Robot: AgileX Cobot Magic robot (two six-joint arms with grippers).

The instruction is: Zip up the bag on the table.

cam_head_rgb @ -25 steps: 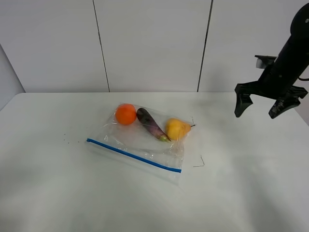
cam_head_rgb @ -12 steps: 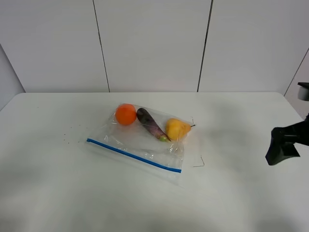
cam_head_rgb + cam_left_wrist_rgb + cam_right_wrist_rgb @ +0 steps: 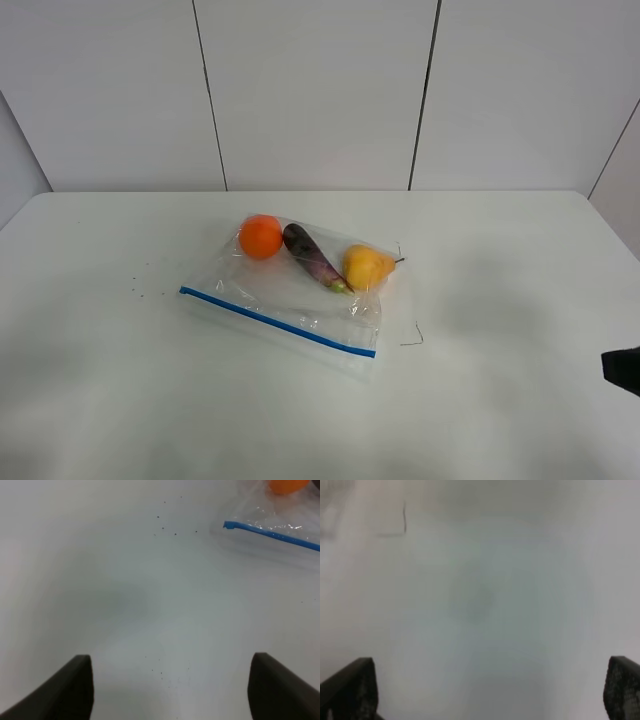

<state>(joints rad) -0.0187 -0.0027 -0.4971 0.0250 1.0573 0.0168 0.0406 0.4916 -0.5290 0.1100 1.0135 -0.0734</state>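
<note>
The clear crinkly bag [image 3: 290,290] lies on the white table [image 3: 500,300] left of centre, its blue zip strip [image 3: 277,321] along the near edge. An orange [image 3: 260,237], a purple vegetable [image 3: 312,257] and a yellow fruit [image 3: 366,266] show through it. In the left wrist view the strip's end [image 3: 235,525] and the orange [image 3: 287,485] show at the far edge. My left gripper [image 3: 172,690] is open over bare table, well short of the bag. My right gripper [image 3: 492,690] is open over bare table; a dark part of it [image 3: 624,371] shows at the exterior view's right edge.
A thin dark right-angle mark [image 3: 413,338] lies on the table just right of the bag, also in the right wrist view [image 3: 400,525]. Small dark specks [image 3: 138,290] lie left of the bag. White wall panels stand behind the table.
My right arm has come forward from the back right and out past the right edge of the exterior view. The bag has not moved.
</note>
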